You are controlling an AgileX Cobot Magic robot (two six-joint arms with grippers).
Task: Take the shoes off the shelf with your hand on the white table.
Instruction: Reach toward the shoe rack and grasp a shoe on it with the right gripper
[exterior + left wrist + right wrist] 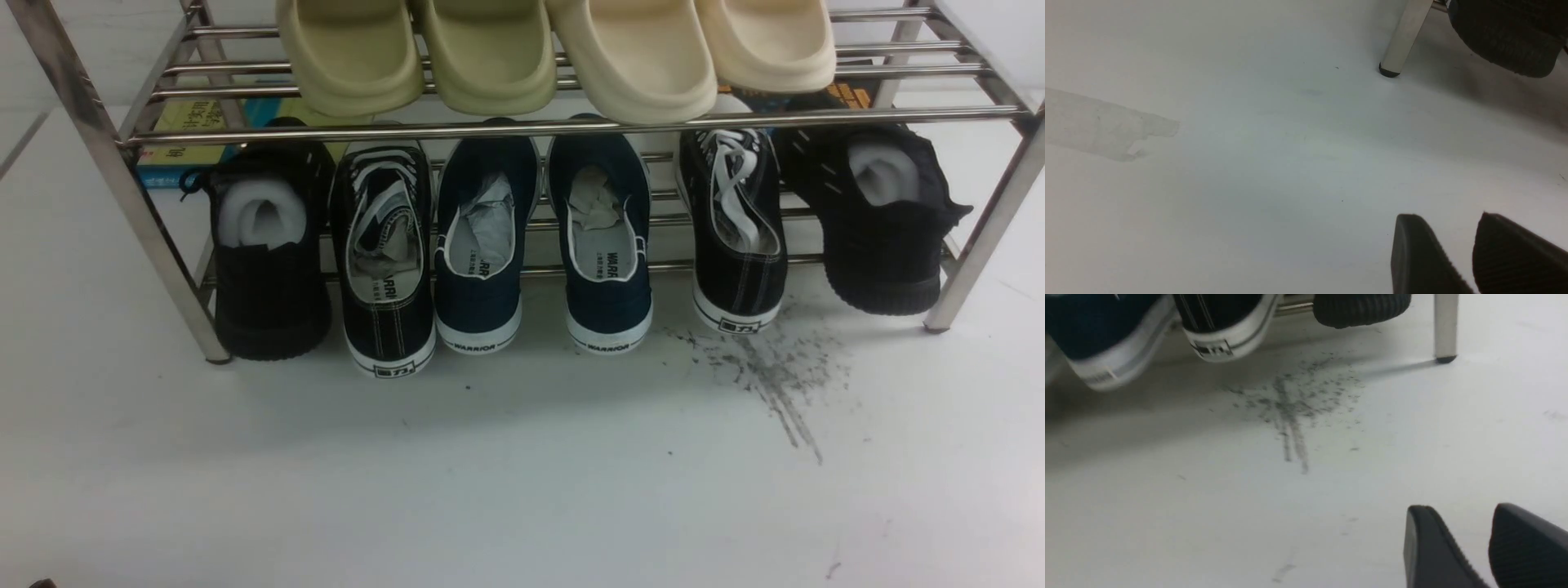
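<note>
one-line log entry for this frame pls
phase: not started | left gripper: open, empty | right gripper: open, empty | navy shoes: both on shelf lower tier, heels out

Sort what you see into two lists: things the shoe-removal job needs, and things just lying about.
Job: navy slip-on shoes, shelf, white table, left gripper, right gripper.
Lying about: black lace-up sneakers, black knit shoes, foam slides, books, scuff marks.

White table (490,490) lies open before the shelf (122,188); front rod (571,126) overhangs the shoes (482,302).
</note>
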